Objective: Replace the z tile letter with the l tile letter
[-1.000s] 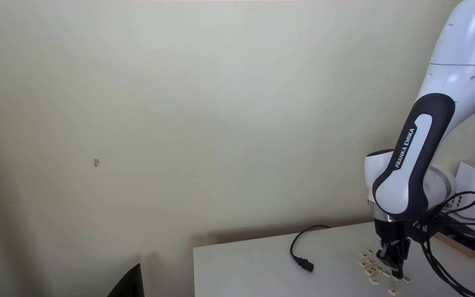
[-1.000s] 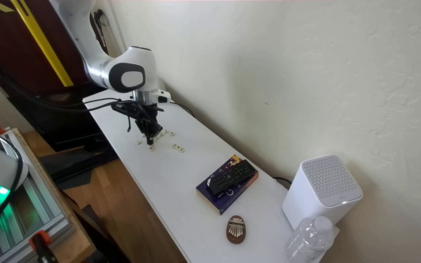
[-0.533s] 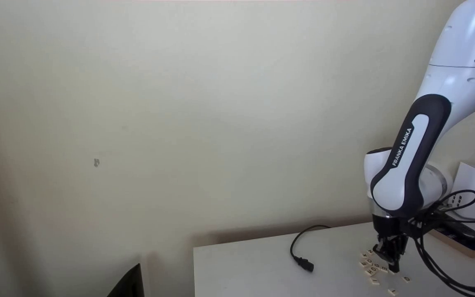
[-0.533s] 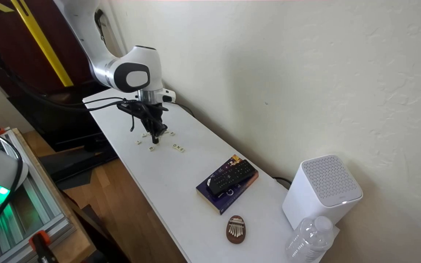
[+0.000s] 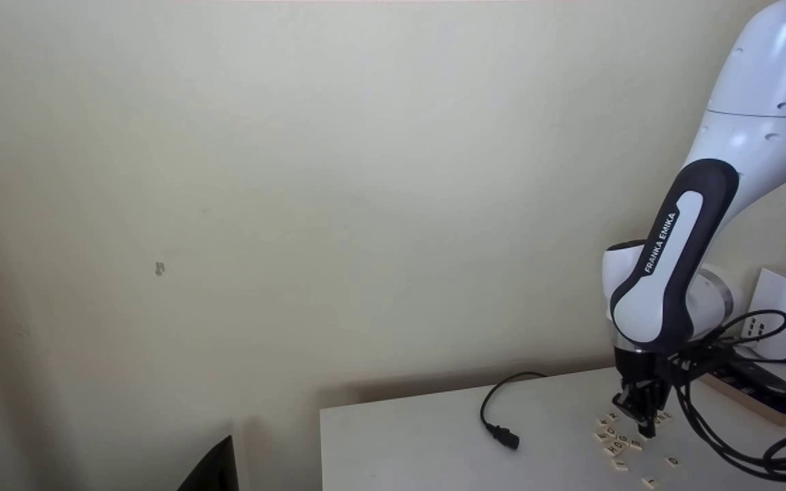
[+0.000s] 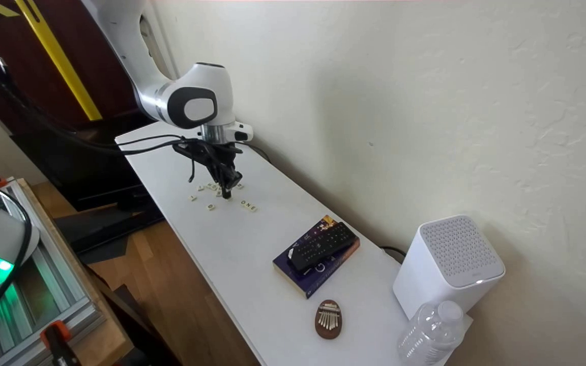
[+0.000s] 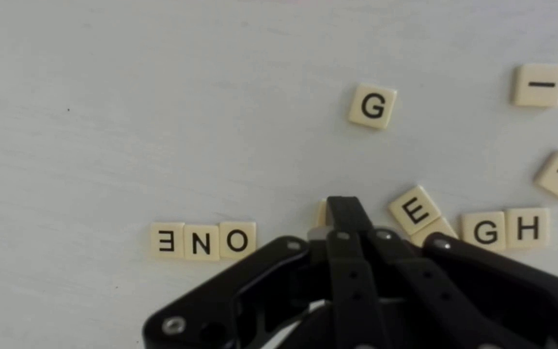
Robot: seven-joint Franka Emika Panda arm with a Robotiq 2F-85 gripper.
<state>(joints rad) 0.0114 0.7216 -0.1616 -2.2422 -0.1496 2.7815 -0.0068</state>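
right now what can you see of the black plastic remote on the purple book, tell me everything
The long black remote control, seen in both exterior views, looks like plastic. It lies flat, face up, with many buttons, their markings too small to read. It rests slantwise on the dark purple rectangular book, whose cover is all that visibly touches it. A pale patch shows at one end; I cannot tell what it is.

Lower middle in the wrist view, the gripper point(image 7: 349, 209) partly covers a tile point(image 7: 321, 213) and a second tile point(image 7: 435, 230), letters unseen; the top edge crops the arm point(image 5: 761, 92) in both exterior views; in an exterior view, lower right, a bottle point(image 6: 431, 335) is cut off; clustered tiles point(image 6: 212, 187) left of centre are too small to read.
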